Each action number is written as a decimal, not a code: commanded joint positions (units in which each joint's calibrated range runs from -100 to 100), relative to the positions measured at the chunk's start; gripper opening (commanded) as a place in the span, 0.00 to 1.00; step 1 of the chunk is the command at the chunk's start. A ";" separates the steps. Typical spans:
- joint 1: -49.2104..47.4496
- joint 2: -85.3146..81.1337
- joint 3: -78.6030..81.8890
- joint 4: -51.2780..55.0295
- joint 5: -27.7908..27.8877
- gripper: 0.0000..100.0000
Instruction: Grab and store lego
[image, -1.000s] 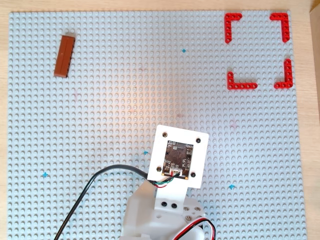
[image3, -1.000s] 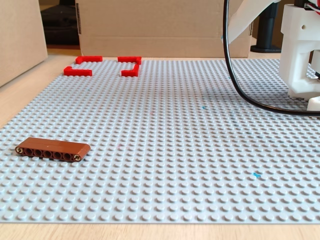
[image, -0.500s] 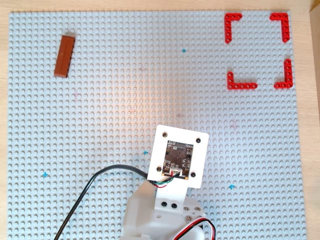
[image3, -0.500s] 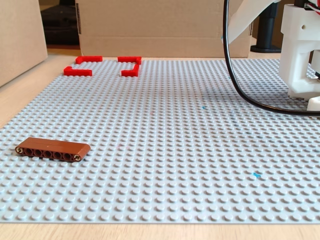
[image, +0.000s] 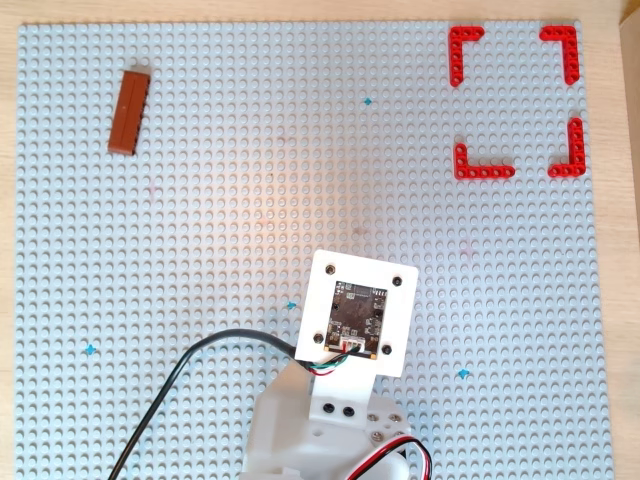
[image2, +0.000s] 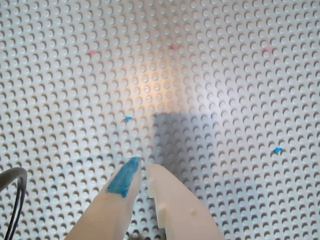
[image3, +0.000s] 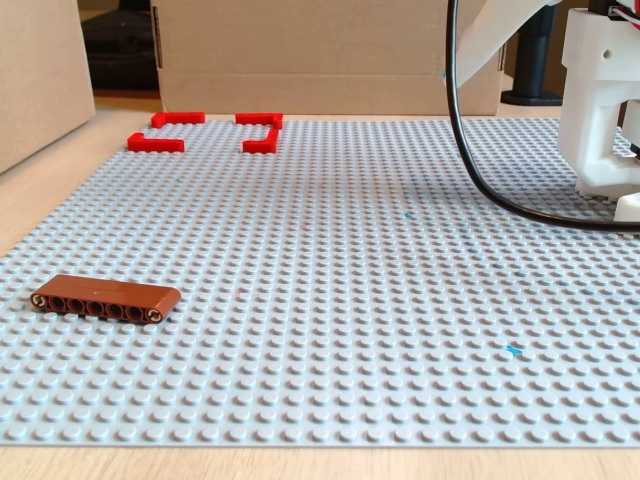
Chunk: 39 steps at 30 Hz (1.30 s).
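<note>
The lego (image: 130, 110) is a long reddish-brown brick lying flat on the grey studded baseplate (image: 250, 200) at the far left in the overhead view. In the fixed view it (image3: 105, 298) lies near the front left. My gripper (image2: 143, 165) shows in the wrist view with its two pale fingers together, empty, over bare baseplate (image2: 225, 60). One finger carries a blue patch (image2: 124, 176). In the overhead view the gripper is hidden under the white wrist camera mount (image: 355, 312), far from the lego. The lego is out of the wrist view.
Several red L-shaped brackets (image: 465, 45) mark a square at the far right in the overhead view, and far left in the fixed view (image3: 155, 143). A black cable (image: 170, 380) trails from the arm. Cardboard boxes (image3: 300, 50) stand beyond the plate. Small blue marks (image2: 277, 149) dot the plate.
</note>
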 joint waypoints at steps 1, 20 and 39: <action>-0.56 -0.15 0.19 -1.27 -0.20 0.01; -17.92 30.67 -20.78 -20.45 -13.79 0.01; -25.19 101.03 -82.66 -19.23 -14.78 0.02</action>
